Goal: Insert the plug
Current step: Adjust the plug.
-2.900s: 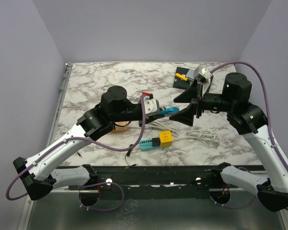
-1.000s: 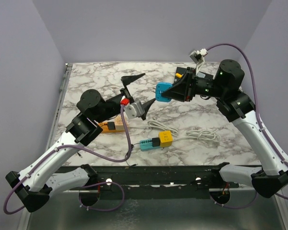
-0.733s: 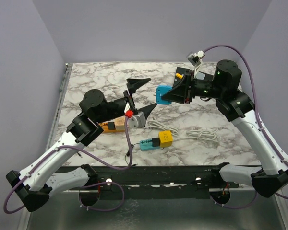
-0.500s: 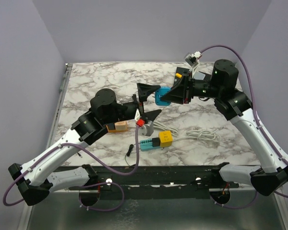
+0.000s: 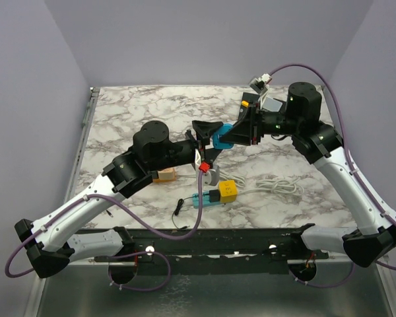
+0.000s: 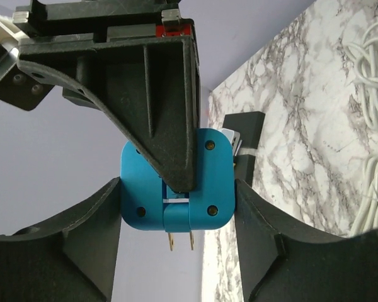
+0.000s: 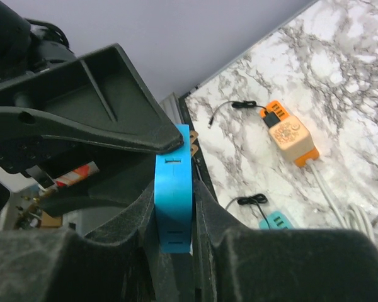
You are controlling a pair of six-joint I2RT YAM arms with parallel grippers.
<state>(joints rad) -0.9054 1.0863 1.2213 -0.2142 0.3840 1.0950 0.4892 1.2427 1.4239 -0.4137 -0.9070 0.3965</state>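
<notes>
The left fingers (image 6: 94, 251) stand part-way apart and bracket the blue plug (image 6: 214, 182) at 9 and 3 o'clock in the left wrist view. Their inner faces meet its two narrow sides with no gap to see — a pinch across its width. The right fingers (image 7: 239, 264) are pressed onto the plug's two flat faces, and in the right wrist view the plug shows edge-on between them. Seen from the left wrist, one of them lies down over the near face from 12 o'clock. Two brass prongs (image 6: 179, 240) stick out of the plug's lower edge toward 6 o'clock, bare. The plug is up in the air above the middle of the marble table (image 5: 132, 112), with the left gripper (image 5: 210, 140) and the right gripper (image 5: 232, 135) both on it at once. From above, the left arm reaches in from 8 o'clock and the right arm from 3 o'clock. On the table at 6 o'clock from the plug lies a teal strip (image 5: 203, 198) joined to a yellow block (image 5: 227, 191), with a coiled white cable (image 5: 277, 186) at the block's 3 o'clock. An orange adapter (image 5: 164, 174) lies at the block's 9 o'clock, close against the left arm in that view. A black plate (image 6: 246, 129) lies on the marble beyond the plug — at its 2 o'clock from the left wrist.
</notes>
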